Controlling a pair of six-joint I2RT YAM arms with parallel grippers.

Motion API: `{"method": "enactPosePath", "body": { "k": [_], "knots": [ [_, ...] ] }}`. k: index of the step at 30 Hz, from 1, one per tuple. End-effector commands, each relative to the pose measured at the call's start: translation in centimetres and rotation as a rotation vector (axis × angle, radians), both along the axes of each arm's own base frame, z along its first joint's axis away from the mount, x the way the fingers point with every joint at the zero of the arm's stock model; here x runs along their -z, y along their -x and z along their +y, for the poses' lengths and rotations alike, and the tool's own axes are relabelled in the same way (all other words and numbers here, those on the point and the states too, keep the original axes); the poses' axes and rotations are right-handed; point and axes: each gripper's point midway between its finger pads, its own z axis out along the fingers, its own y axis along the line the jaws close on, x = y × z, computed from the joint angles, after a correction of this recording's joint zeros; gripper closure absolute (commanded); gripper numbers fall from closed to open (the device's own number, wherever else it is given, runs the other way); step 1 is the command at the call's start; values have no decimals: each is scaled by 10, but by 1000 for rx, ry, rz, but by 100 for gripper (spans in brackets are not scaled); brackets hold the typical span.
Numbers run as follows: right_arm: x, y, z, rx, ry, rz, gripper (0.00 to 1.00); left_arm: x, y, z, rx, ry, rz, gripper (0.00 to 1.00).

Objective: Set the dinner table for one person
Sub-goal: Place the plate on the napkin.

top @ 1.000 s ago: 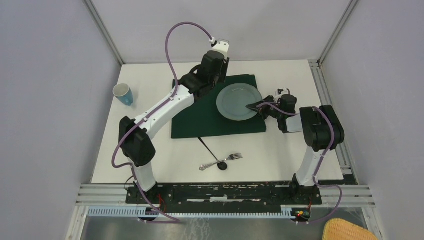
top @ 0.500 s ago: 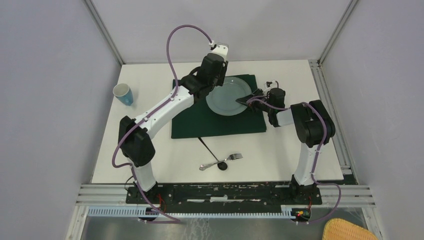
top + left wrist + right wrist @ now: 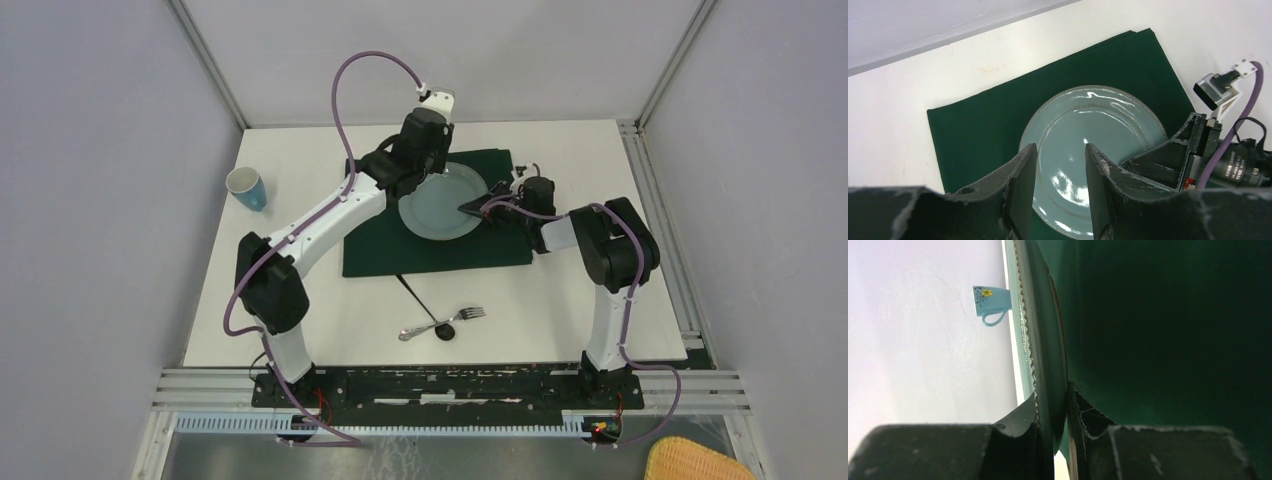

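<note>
– Since a second ago the plate (image 3: 435,205) has travelled toward nine o'clock across the cloth (image 3: 440,255), drawn along by my right gripper (image 3: 1053,405)

– And where does that leave things on the dinner table?

– The dinner table (image 3: 570,310) lies under all of it, white and wide. The green cloth is spread toward its twelve o'clock side, and the plate now sits over the cloth's twelve o'clock half, roughly centred. I'd call the mat done and the plate nearly placed.

– Your hands?

– My right gripper pinches the plate's rim at three o'clock, one finger on each face of it. Whether the plate lies flat or rides just off the cloth, I cannot tell. My left gripper (image 3: 1060,155) hangs over the plate's ten o'clock edge, jaws partly apart, holding nothing.

– What's left, then?

– Letting go of the plate, first. The fork (image 3: 470,313) and a dark-handled utensil (image 3: 415,295) lie crossed on the bare table at six o'clock of the cloth. The cup (image 3: 246,188) stands well apart at nine o'clock, near the table's edge. By my reckoning all three need bringing in beside the plate
</note>
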Motion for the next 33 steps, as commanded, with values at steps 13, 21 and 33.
{"method": "enactPosePath", "body": {
  "k": [13, 21, 33],
  "knots": [
    [-37, -12, 30, -74, -69, -158, 100, -40, 4, 10, -50, 97, -70, 52],
    [-34, -16, 35, -75, -62, -155, 100, -38, 4, 10, -45, 94, -66, 52],
    [-17, -17, 42, -81, -52, -125, 100, -36, 2, 15, -46, 92, -62, 52]
  ]
}}
